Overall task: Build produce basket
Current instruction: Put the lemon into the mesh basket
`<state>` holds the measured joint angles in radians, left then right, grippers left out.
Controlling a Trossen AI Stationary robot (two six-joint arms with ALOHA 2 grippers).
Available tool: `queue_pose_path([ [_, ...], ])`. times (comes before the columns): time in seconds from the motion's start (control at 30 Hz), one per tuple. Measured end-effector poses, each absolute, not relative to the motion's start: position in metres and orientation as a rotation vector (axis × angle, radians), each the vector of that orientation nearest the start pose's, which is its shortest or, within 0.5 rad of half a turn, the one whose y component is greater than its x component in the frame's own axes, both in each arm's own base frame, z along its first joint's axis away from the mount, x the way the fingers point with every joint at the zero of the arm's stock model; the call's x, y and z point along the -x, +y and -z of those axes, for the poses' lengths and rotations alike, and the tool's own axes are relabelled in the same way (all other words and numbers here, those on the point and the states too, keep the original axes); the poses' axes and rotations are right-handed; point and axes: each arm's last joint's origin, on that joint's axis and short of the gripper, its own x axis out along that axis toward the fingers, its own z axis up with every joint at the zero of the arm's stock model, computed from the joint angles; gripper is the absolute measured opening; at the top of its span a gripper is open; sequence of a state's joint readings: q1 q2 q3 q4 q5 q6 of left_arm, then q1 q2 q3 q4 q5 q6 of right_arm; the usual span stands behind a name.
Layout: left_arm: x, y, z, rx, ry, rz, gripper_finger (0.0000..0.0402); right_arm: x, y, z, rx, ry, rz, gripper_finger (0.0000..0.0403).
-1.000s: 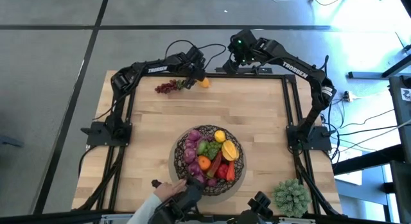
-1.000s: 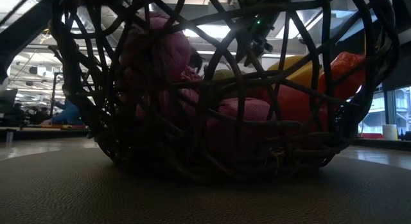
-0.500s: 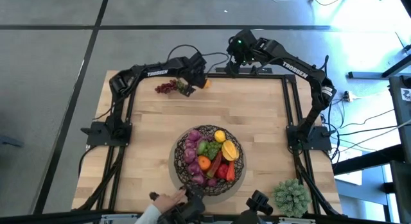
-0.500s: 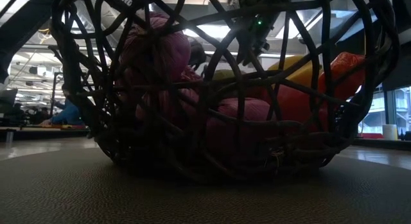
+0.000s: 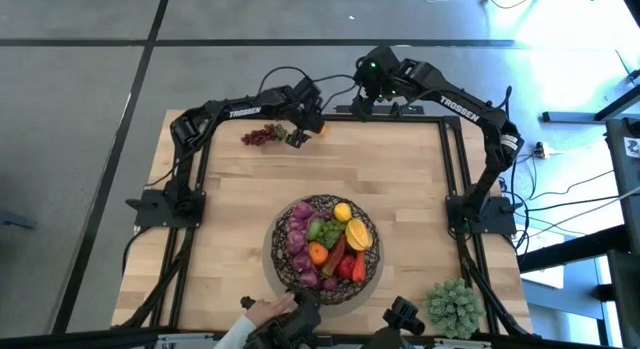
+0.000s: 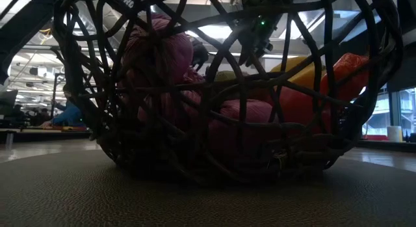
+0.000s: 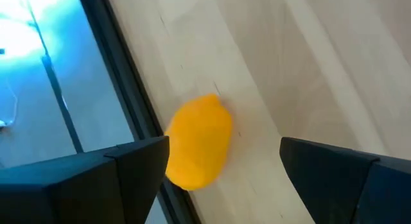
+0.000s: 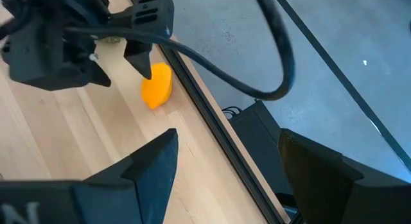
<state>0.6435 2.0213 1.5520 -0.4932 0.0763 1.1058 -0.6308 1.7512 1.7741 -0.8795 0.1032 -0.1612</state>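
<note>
Two dark arms reach to the far edge of the pale wooden bench (image 5: pixel 230 189). A dark red grape bunch (image 5: pixel 259 136) lies farthest left. Just beside it the left end effector (image 5: pixel 305 126) hangs with fingers apart over a small yellow-orange lemon (image 7: pixel 200 140). Right of that, the right end effector (image 5: pixel 368 97) waits, fingers apart. Nearer, the round dark woven-wire basket (image 5: pixel 283 229) holds mixed toy produce (image 5: pixel 330 244), a person's hand (image 5: pixel 262 309) at its near rim.

Yellow lemon (image 7: pixel 199 142), dark woven basket (image 5: pixel 283 229), pale wood table (image 5: pixel 230 189)
</note>
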Motion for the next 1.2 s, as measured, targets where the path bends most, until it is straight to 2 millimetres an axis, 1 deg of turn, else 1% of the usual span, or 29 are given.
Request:
queue_pose_path([
  [0.2, -0.350, 0.260, -0.203, -0.664, 1.093, 0.012, 0.0289, -0.300, -0.223, -0.356, -0.083, 0.895, 0.615, 0.0259],
  [0.33, -0.348, 0.262, -0.207, -0.633, 1.192, -0.189, 0.0289, -0.300, -0.223, -0.356, -0.084, 0.895, 0.616, 0.0259],
  [0.4, -0.346, 0.263, -0.209, -0.565, 1.196, -0.252, 0.0289, -0.300, -0.223, -0.356, -0.083, 0.896, 0.616, 0.0259],
  [0.5, -0.339, 0.264, -0.207, -0.411, 1.182, -0.255, 0.0289, -0.300, -0.223, -0.356, -0.087, 0.895, 0.617, 0.0259],
  [0.63, -0.335, 0.265, -0.206, -0.205, 1.121, -0.243, 0.0289, -0.301, -0.223, -0.356, -0.147, 0.871, 0.647, 0.0259],
  [0.8, -0.334, 0.264, -0.206, -0.094, 1.098, -0.280, 0.0289, -0.303, -0.225, -0.359, -0.172, 0.811, 0.671, 0.0259],
  [0.87, -0.334, 0.265, -0.206, -0.052, 1.091, -0.305, 0.0289, -0.305, -0.226, -0.360, -0.151, 0.798, 0.667, 0.0259],
  [0.93, -0.332, 0.266, -0.205, -0.009, 1.093, -0.327, 0.0289, -0.308, -0.228, -0.355, -0.109, 0.828, 0.632, 0.0259],
  [1.0, -0.330, 0.265, -0.206, 0.029, 1.104, -0.341, 0.0289, -0.313, -0.233, -0.342, -0.092, 0.869, 0.594, 0.0259],
  [1.1, -0.324, 0.263, -0.212, 0.071, 1.115, -0.355, 0.0289, -0.318, -0.242, -0.317, -0.143, 0.914, 0.527, 0.0259],
  [1.2, -0.318, 0.262, -0.222, 0.090, 1.109, -0.361, 0.0289, -0.322, -0.247, -0.297, -0.202, 0.954, 0.458, 0.0259],
])
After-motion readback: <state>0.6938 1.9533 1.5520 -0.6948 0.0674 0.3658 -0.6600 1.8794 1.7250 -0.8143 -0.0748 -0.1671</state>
